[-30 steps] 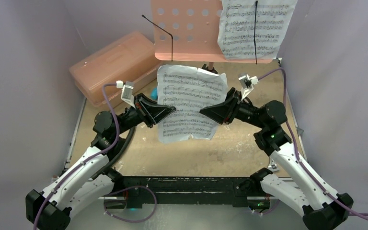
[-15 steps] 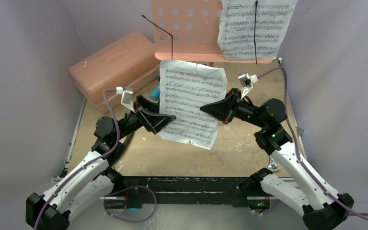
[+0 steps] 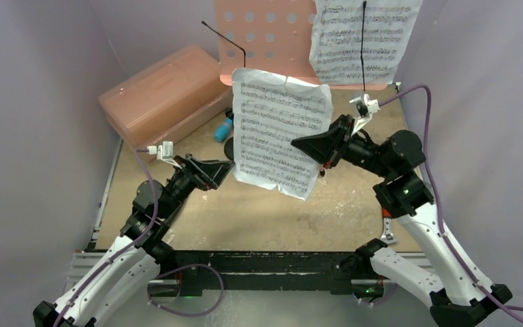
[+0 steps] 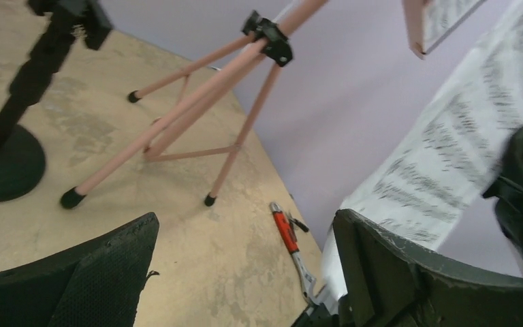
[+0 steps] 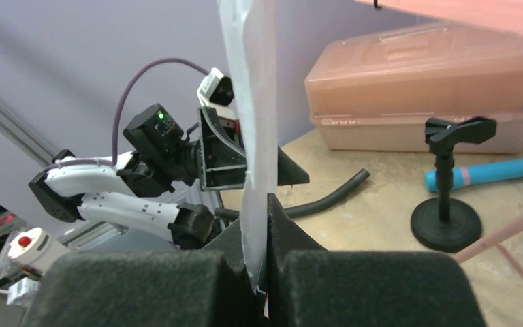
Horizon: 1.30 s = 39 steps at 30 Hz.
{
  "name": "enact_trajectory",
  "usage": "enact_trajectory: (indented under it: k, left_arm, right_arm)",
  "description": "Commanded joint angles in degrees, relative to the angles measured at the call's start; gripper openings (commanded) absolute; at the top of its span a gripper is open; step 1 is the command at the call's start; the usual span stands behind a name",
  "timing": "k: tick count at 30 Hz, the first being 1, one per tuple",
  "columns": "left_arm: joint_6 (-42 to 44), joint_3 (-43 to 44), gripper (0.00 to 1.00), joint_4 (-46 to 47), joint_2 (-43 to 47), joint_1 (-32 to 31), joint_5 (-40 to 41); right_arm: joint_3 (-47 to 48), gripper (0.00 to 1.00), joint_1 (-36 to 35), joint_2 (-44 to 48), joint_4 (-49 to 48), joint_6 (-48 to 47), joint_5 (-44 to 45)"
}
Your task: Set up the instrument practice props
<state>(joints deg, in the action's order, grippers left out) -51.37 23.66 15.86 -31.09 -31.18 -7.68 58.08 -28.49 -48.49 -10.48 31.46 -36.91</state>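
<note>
A translucent pink plastic case (image 3: pixel 167 92), lid shut, sits at the back left of the scuffed, sand-coloured bench (image 3: pixel 279 218), set at a slant to its edges. A red-handled hand tool (image 4: pixel 291 238) lies flat near the right edge. A black hose (image 5: pixel 334 194) lies along the left side. Lilac walls (image 3: pixel 41 68) enclose three sides.

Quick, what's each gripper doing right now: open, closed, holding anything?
Left gripper: open, holding nothing.
Right gripper: closed on the edge of the music sheet that is off the stand.
</note>
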Motion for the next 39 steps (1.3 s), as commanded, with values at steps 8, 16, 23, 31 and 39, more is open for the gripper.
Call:
enact_trajectory:
  k: [8, 16, 23, 31, 39]
  left_arm:
    - [5.7, 7.9, 1.0, -28.5, -1.9, -0.1, 14.5]
    - [9.7, 17.9, 0.99, -37.0, -9.9, -0.1, 14.8]
    - [11.0, 32.8, 0.99, -45.5, -19.9, -0.1, 18.2]
    - [9.7, 50.1, 0.96, -49.6, -26.0, -0.1, 20.6]
    - [6.2, 60.8, 0.92, -45.3, -29.4, -0.1, 16.7]
  right_arm:
    - [11.8, 0.0, -0.2, -2.8, 6.3, -3.6, 6.9]
    - [19.4, 0.0, -0.2, -5.6, 7.9, -3.6, 7.6]
    - [31.8, 0.0, -0.2, -11.0, 16.5, -6.4, 13.2]
    - [38.8, 0.0, -0.2, -13.5, 18.6, -8.7, 16.0]
    - [47.1, 0.0, -0.2, -15.9, 21.7, -17.1, 26.7]
